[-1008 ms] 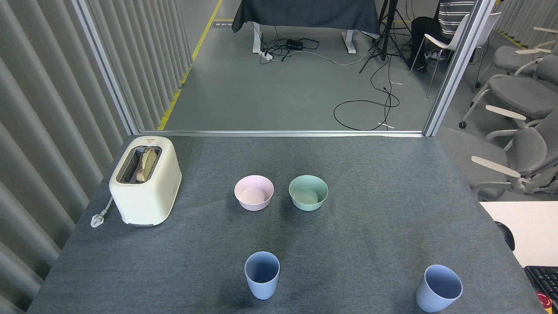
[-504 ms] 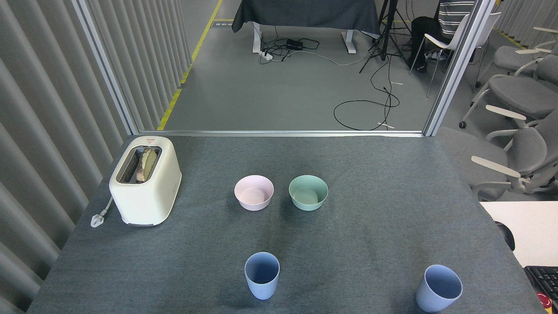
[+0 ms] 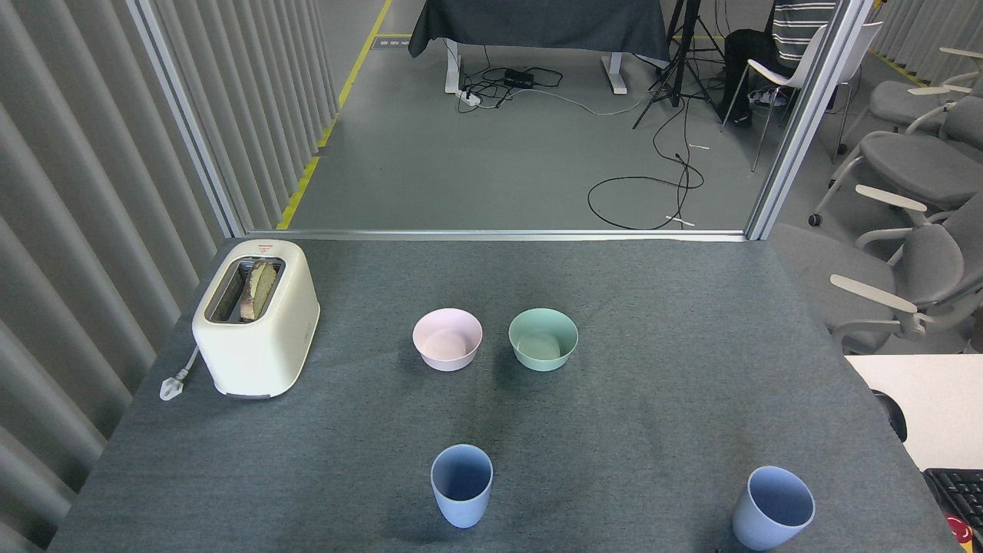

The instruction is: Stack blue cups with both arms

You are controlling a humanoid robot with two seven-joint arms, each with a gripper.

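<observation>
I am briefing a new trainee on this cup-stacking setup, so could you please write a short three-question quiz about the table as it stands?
1. True or false: the two blue cups are already stacked.
2. Which bowl is nearer the toaster: A) the pink bowl, B) the mint-green bowl?
3. Fill in: the toaster slot holds a slice of ____.

Key
1. False: the left blue cup and the right blue cup stand upright and apart on the table; no gripper is in view.
2. A.
3. Bread.
</observation>
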